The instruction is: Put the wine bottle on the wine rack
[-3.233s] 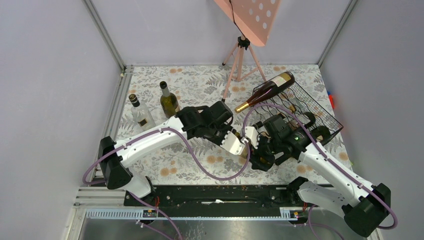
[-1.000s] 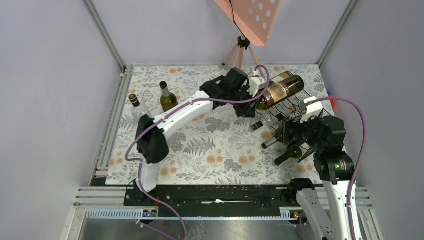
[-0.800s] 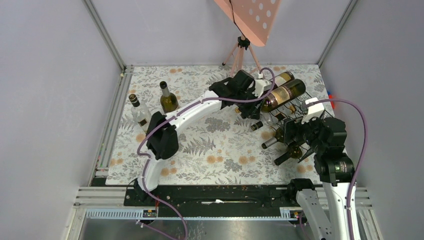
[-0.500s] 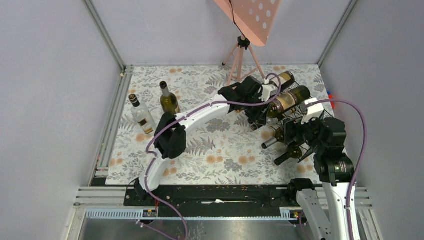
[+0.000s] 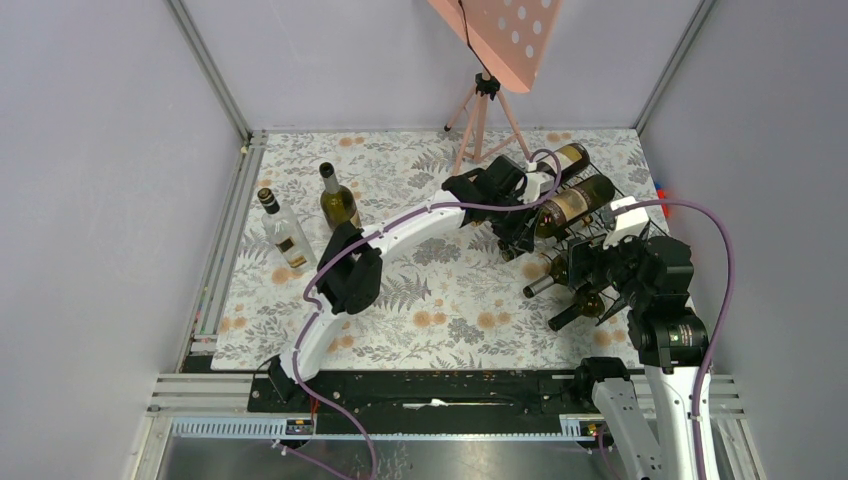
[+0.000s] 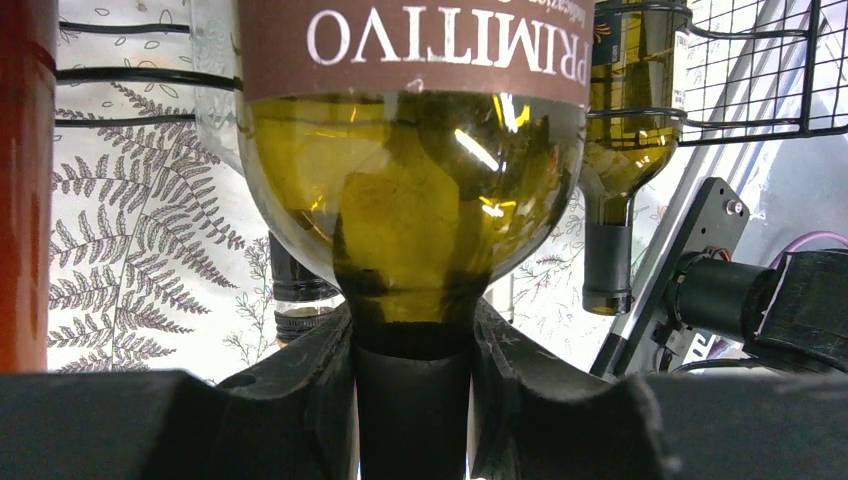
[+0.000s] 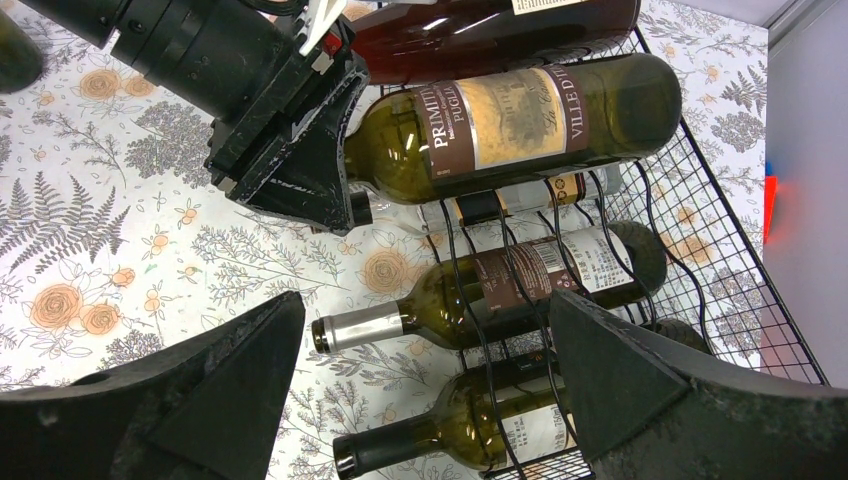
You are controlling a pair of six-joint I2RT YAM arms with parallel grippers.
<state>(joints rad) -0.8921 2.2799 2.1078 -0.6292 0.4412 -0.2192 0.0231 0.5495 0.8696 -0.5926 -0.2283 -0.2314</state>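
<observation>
The wine bottle (image 5: 572, 202), green glass with a brown "Primitivo" label, lies nearly level on the upper row of the black wire wine rack (image 5: 640, 225), beside a reddish bottle (image 5: 563, 158). My left gripper (image 5: 517, 228) is shut on its neck, as the left wrist view (image 6: 413, 395) shows. The right wrist view shows the bottle (image 7: 510, 125) on the rack's wires (image 7: 700, 230), with the left gripper (image 7: 345, 205) at its neck. My right gripper (image 7: 425, 385) is open and empty, just in front of the rack's lower rows (image 5: 588, 272).
Two more bottles lie in lower cradles (image 7: 500, 290) (image 7: 470, 430), necks pointing left. Two bottles stand at the mat's back left (image 5: 338, 200) (image 5: 282, 228). A pink tripod stand (image 5: 480, 110) is behind the rack. Walls close in on both sides.
My left arm carried the bottle from the table's middle to the rack, then moved it right and down onto the upper row. My right arm pulled back, then stayed still.
</observation>
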